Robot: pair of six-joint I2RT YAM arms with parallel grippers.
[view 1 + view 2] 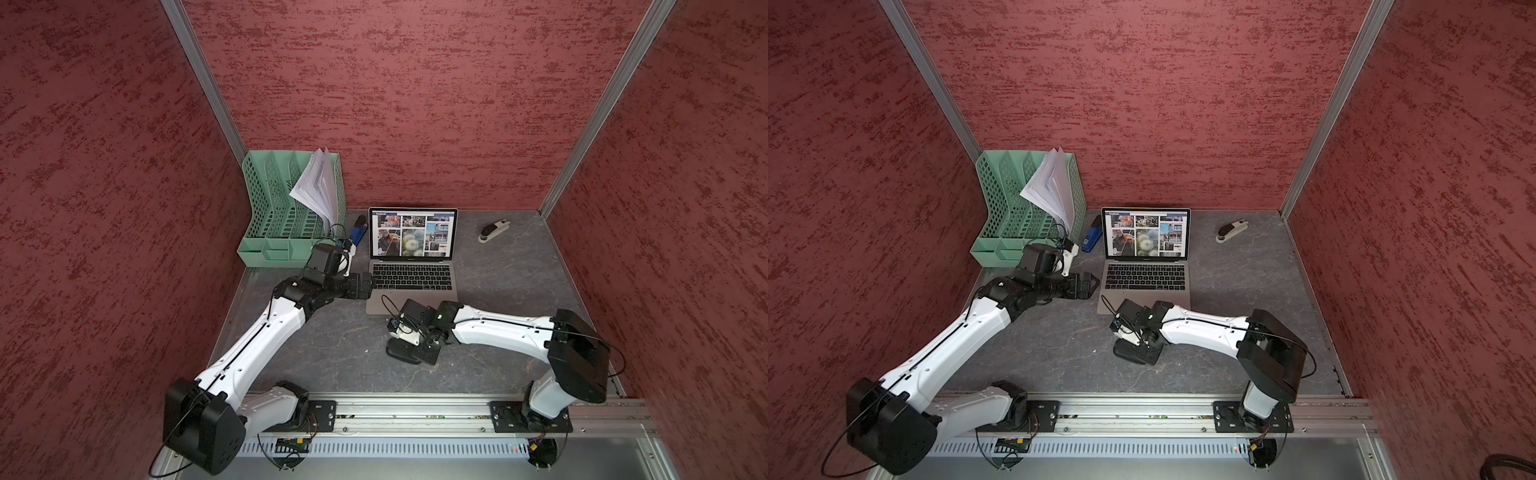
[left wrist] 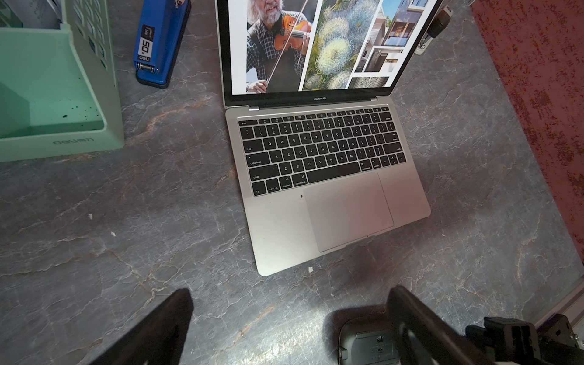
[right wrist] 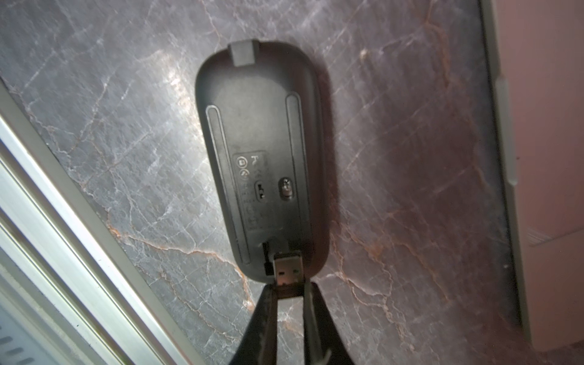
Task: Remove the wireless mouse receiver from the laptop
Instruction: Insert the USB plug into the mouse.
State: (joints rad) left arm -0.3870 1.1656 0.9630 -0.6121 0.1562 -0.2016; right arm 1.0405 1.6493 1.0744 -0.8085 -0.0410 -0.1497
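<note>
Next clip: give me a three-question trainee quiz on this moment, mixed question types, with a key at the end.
1. True or false: the wireless mouse receiver sits plugged into the laptop.
2. Multiple choice: the mouse lies (A) buttons up, (B) underside up, (C) on its side edge.
3. Short answer: which gripper has its jaws wide open with nothing between them?

Key
1. False: the right gripper pinches it at one end of the mouse.
2. B.
3. The left gripper, near the laptop's side.
</note>
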